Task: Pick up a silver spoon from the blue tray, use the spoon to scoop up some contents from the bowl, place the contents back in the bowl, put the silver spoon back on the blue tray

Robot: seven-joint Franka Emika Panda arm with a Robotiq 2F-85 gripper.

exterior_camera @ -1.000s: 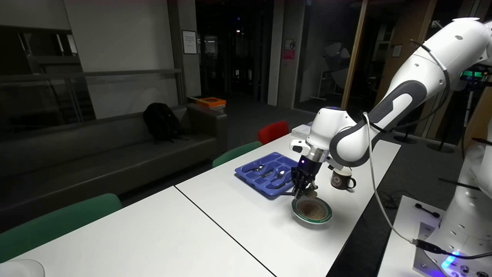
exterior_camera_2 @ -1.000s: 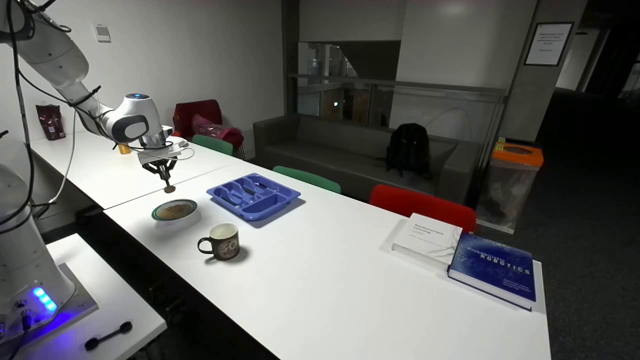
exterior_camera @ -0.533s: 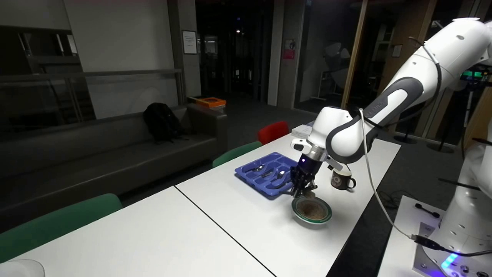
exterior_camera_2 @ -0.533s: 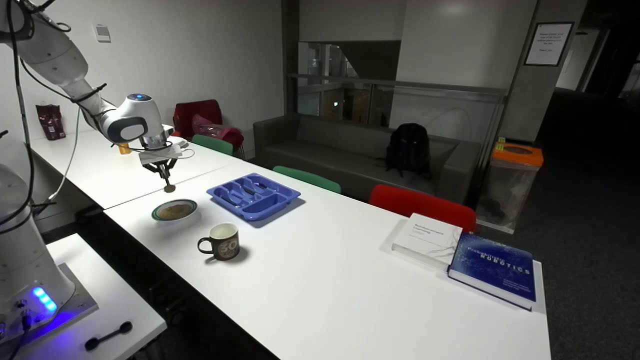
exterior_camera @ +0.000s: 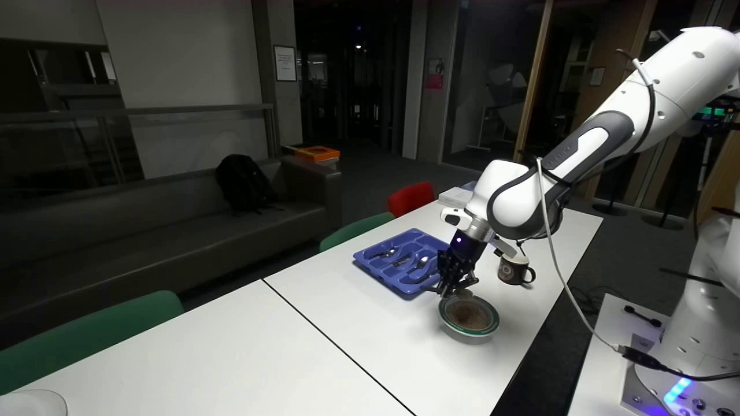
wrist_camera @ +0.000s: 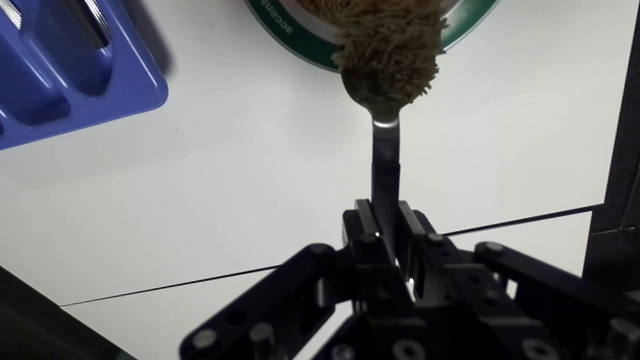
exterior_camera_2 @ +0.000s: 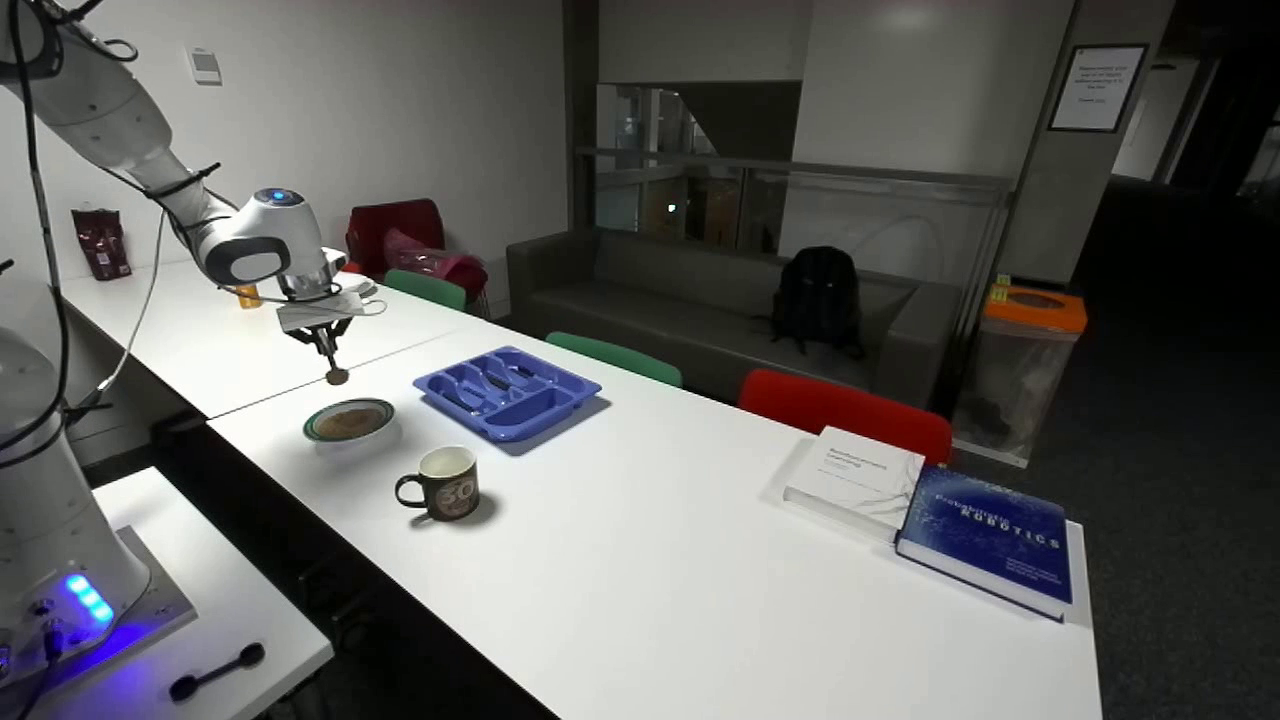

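In the wrist view, the end effector (wrist_camera: pixel 385 207) is occupying the lower middle of the frame and is grasping the dark handle of a silver spoon (wrist_camera: pixel 386 137), its two fingers (wrist_camera: pixel 356 230) pressing from both sides. The spoon is pointing toward the top of the frame, and its head is carrying a heap of tan, rice-like grains (wrist_camera: pixel 392 45), some of them sticking out over the edge. Behind this heap, the green-rimmed bowl (wrist_camera: pixel 305 46) is showing at the top of the frame, and more grains are lying inside it. In an exterior view, the spoon's head (exterior_camera_2: pixel 337 377) is hanging apart from the bowl, just above it in the left part of the frame.

The blue cutlery tray (wrist_camera: pixel 142 95) is filling the upper left corner of the wrist view; in both exterior views it is resting near the bowl, the two standing apart. In an exterior view, spoons (exterior_camera: pixel 422 262) with dark handles are lying in its compartments. In an exterior view, a dark mug (exterior_camera_2: pixel 450 490) is standing upright near the bowl, left of the middle, on the white surface (exterior_camera_2: pixel 650 560); at the right, a white book (exterior_camera_2: pixel 855 480) and a blue book (exterior_camera_2: pixel 985 545) are lying side by side.
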